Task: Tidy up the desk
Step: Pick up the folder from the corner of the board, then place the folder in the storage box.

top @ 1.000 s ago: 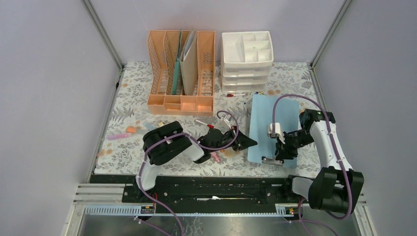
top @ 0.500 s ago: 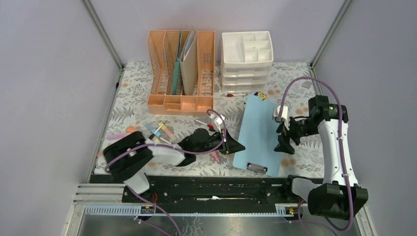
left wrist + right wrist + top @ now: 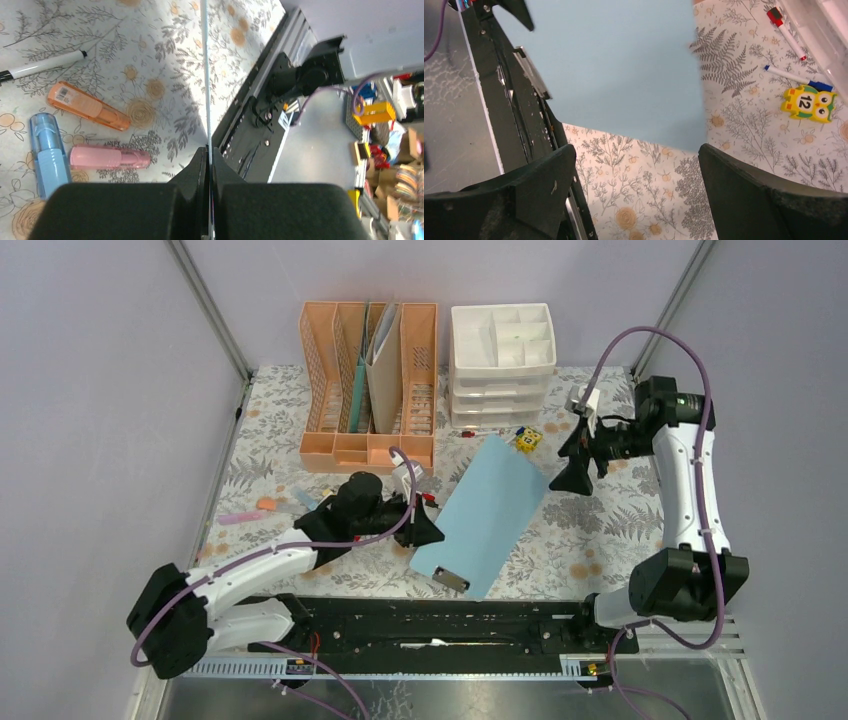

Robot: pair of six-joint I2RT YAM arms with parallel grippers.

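While folders sit in the rack, left gripper pinches clipboard; right gripper gapes.

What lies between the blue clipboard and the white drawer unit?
Past the blue clipboard, a yellow owl figure, a blue-capped marker and a red-capped marker lie on the desk; the right wrist view shows them.

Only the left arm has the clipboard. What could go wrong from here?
The left gripper pinches only a thin edge of the blue clipboard, with the right gripper open and clear of it, so the board may twist or slip. Its far corner lies close to the yellow owl; swinging it could sweep that aside.
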